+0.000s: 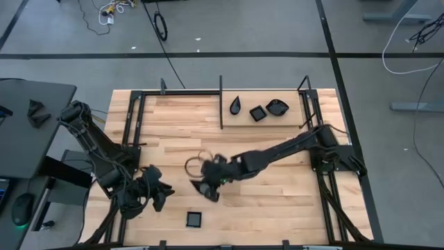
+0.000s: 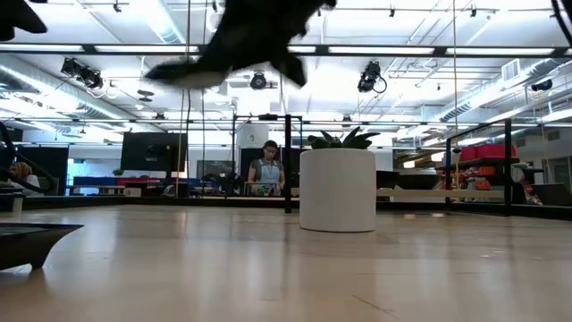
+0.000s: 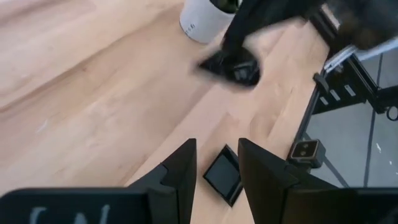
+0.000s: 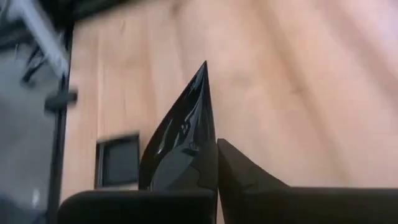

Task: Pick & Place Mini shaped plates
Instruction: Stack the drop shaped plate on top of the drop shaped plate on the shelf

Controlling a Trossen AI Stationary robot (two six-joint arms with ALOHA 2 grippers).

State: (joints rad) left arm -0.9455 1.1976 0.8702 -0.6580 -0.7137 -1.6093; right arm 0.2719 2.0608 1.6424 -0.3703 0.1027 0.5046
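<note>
My right gripper (image 1: pixel 207 187) hangs over the middle of the table, shut on a glossy black teardrop plate (image 4: pixel 183 121). In the low view that plate is a dark blur (image 2: pixel 234 43) high above the tabletop. A black square plate (image 1: pixel 194 220) lies flat near the near edge; it also shows in the low view (image 2: pixel 27 242) and, in the left wrist view, beyond the left fingers (image 3: pixel 222 175). Three more black plates rest at the far right: a teardrop (image 1: pixel 236 105), a square (image 1: pixel 258 112) and a leaf (image 1: pixel 277 107). My left gripper (image 1: pixel 158 196) waits open at the near left. My right gripper pinches the teardrop plate between its two fingers (image 4: pixel 239 171), at the plate's wide end (image 4: pixel 189 158). The pointed tip (image 4: pixel 203 68) sticks out ahead of the fingers. The plate stands on edge in the hold and is lifted clear of the table.
A small white cup with green inside (image 2: pixel 338 190) stands on the table near the right gripper; it also shows in the left wrist view (image 3: pixel 200 20). A black metal frame (image 1: pixel 221 104) borders the table's far, left and right sides. Mostly bare wood lies between the near square plate and the far plates.
</note>
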